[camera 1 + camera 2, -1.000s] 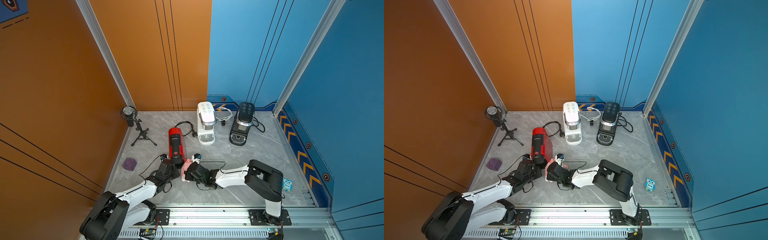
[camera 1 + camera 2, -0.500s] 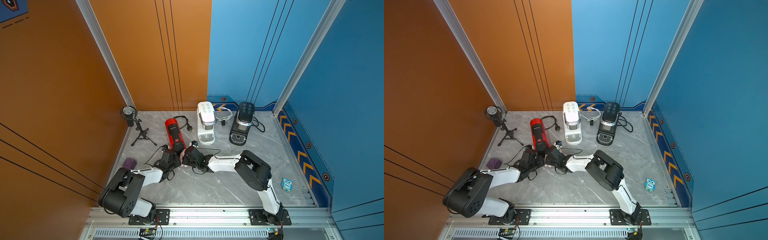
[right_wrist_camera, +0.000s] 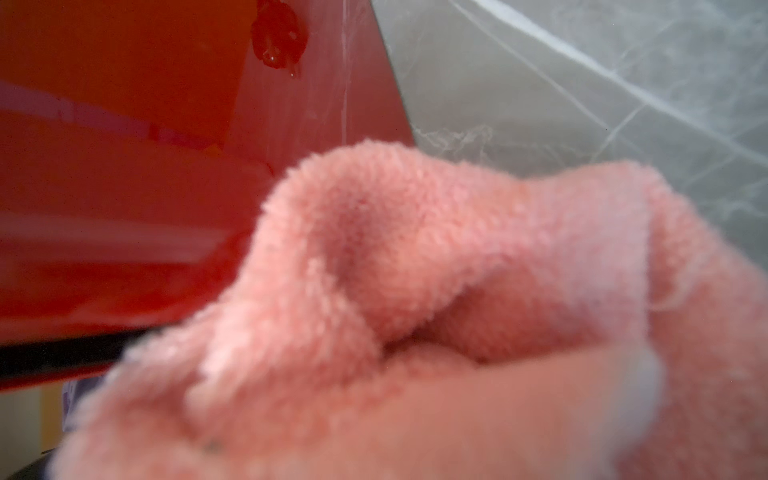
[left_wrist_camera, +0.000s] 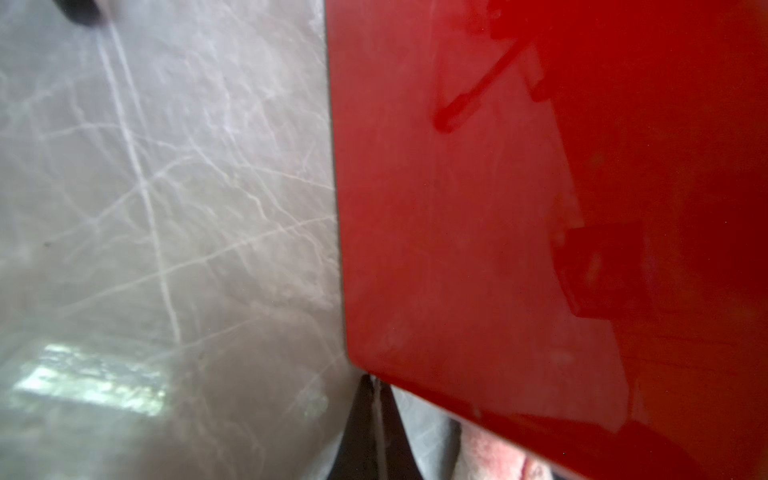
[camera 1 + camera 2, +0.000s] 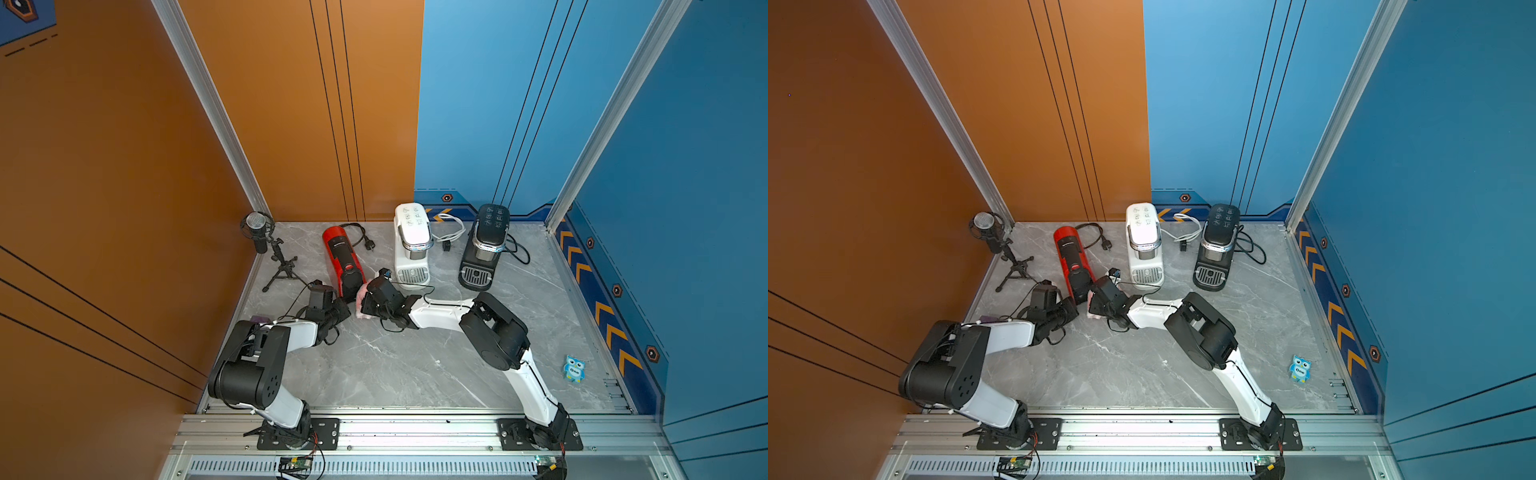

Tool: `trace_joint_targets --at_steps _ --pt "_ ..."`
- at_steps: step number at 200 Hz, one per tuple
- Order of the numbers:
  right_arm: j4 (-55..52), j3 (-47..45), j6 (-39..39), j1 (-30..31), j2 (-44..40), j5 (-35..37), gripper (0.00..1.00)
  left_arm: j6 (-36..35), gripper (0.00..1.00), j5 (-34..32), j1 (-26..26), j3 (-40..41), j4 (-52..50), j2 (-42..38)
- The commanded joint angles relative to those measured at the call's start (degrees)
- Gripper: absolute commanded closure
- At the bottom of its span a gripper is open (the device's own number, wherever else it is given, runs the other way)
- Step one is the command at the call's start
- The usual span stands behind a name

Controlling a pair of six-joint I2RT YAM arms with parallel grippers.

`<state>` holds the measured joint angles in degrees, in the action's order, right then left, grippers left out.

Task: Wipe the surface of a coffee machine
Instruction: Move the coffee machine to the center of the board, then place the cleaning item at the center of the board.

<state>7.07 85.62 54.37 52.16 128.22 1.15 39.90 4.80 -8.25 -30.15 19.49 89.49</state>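
- Toward the left rear of the table (image 5: 415,365), the red machine (image 5: 343,259) sits with its near end between the two grippers. Its black cord (image 5: 357,232) lies behind it.
- Left gripper (image 5: 343,307): fingers closed together, at the machine's near end on its left side. Contact cannot be told.
- Right gripper (image 5: 365,301): fingers clamped on a pink cloth (image 5: 360,297), which is pressed to the machine's near right side.
- Right wrist view: the bunched cloth (image 3: 415,291) lies against the red machine's (image 3: 124,166) glossy wall.
- Left wrist view: the machine's wall (image 4: 498,208) stands beside bare table (image 4: 166,208), and a scrap of cloth (image 4: 490,457) shows past its edge.
- At the rear, right of the red machine, a white machine (image 5: 409,245) and a black machine (image 5: 484,249) stand upright and apart.
- A microphone (image 5: 259,232) stands by the left wall, and an owl (image 5: 574,368) lies near the right edge.
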Motion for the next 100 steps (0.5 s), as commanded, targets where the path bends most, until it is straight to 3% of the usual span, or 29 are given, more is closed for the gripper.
trace_joint_targets --at_steps 1,50,84,100 --pt "-4.2 -5.4 -1.9 -0.6 -3.7 0.7 1.00 0.5 1.00 0.3 0.4 0.5 -1.3 -2.3" --pt "-9.4 -23.2 -2.8 0.5 -21.3 5.0 1.00 4.1 1.00 -2.4 -3.8 6.2 -9.4 -18.0" --pt "-19.2 -36.2 -3.5 -0.4 -36.0 8.0 1.00 3.5 1.00 -13.2 -19.8 4.6 -26.7 -33.1" --pt "-24.6 -41.4 -3.5 -1.0 -43.5 10.2 1.00 5.1 1.00 -16.5 -26.7 4.4 -29.8 -39.0"
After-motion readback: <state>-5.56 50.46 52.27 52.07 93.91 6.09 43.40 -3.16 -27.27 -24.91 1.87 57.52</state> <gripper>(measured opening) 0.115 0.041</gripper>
